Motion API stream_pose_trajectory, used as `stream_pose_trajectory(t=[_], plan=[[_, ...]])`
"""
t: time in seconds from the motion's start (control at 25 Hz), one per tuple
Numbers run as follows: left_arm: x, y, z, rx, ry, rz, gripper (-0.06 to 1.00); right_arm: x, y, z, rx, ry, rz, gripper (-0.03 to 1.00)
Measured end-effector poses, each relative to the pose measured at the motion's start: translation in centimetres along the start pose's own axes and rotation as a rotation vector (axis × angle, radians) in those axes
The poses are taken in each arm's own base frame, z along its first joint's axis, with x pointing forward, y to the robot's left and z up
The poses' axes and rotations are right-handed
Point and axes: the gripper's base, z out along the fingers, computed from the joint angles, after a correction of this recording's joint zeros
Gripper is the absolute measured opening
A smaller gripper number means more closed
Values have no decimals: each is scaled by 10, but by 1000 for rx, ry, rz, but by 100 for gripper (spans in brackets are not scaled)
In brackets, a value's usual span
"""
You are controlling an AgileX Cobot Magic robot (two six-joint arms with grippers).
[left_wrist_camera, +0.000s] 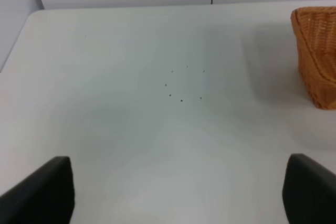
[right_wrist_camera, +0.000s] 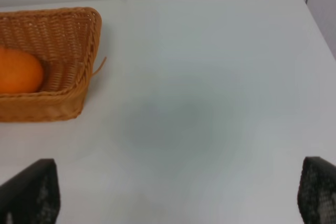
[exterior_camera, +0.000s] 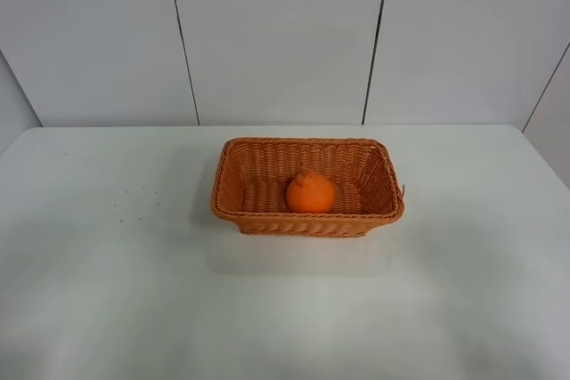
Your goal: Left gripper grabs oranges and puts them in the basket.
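Observation:
The orange (exterior_camera: 310, 193) lies inside the woven wicker basket (exterior_camera: 258, 150) at the middle of the white table; it also shows in the right wrist view (right_wrist_camera: 18, 71), in the basket (right_wrist_camera: 68, 35). No arm shows in the exterior high view. In the left wrist view my left gripper (left_wrist_camera: 178, 192) is open and empty, its black fingers (left_wrist_camera: 44, 192) wide apart over bare table, with a corner of the basket (left_wrist_camera: 317, 51) off to one side. My right gripper (right_wrist_camera: 178, 195) is open and empty, its fingers (right_wrist_camera: 31, 192) wide apart, apart from the basket.
The white table (exterior_camera: 107, 291) ends at a grey panelled wall (exterior_camera: 276, 33) behind. A few small dark specks (exterior_camera: 134, 198) mark the table left of the basket; they also show in the left wrist view (left_wrist_camera: 181, 85).

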Motion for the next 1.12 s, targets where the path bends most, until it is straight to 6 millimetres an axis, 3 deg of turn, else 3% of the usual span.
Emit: stream_pose_trajectory(t=[0.24, 0.56, 1.12], plan=[[5, 0, 6, 5, 30, -6, 87, 0, 0, 0, 0, 0, 0, 69], [27, 0, 32, -7, 154, -3, 87, 0, 0, 0, 0, 0, 0, 69], [28, 2, 34, -21, 156, -19, 87, 0, 0, 0, 0, 0, 0, 69]])
